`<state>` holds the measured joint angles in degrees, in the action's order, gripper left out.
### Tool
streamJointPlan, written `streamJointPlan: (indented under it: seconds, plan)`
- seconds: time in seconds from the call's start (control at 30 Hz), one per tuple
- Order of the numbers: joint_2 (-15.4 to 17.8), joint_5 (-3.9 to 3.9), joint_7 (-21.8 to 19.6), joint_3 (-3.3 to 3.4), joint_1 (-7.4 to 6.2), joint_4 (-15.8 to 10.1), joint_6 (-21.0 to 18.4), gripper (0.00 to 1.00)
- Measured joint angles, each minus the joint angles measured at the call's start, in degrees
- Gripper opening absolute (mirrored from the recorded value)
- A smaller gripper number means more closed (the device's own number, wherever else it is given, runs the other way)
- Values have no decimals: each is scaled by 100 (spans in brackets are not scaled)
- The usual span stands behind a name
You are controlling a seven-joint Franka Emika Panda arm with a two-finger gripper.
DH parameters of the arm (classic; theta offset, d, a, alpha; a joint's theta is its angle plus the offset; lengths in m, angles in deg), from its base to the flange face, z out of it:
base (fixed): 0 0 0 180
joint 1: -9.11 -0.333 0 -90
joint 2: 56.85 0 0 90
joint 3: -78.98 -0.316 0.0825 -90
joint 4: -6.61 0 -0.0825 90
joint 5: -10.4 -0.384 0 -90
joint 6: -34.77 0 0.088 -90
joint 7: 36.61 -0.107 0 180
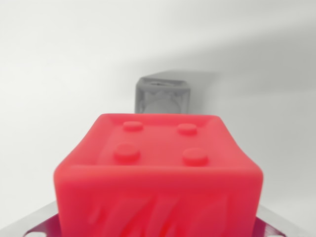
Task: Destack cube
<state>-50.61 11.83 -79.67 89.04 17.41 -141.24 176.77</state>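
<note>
While red cube fills wrist view foreground, close under camera, grey cube sits beyond on white surface, apart. Fingers not visible; grip state cannot tell. Risk: insecure hold, red cube drops or strikes grey.

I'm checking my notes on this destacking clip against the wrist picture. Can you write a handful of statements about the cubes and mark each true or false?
1. The red cube fills the foreground of the wrist view. True.
2. The red cube's top face carries six round studs. False: four studs show, in two rows of two.
3. A grey cube sits beyond the red cube on the white surface. True.
4. The grey cube is stacked on top of the red cube. False: it stands behind it, on the surface itself.
5. The grey cube is sharply in focus. False: it is blurred, so its face pattern cannot be made out.
</note>
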Motion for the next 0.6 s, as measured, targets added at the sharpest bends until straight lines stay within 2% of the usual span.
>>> streamJointPlan:
  seconds: [0.6]
  plan:
    - [-318,-34,852,-85,-241,85,172,0]
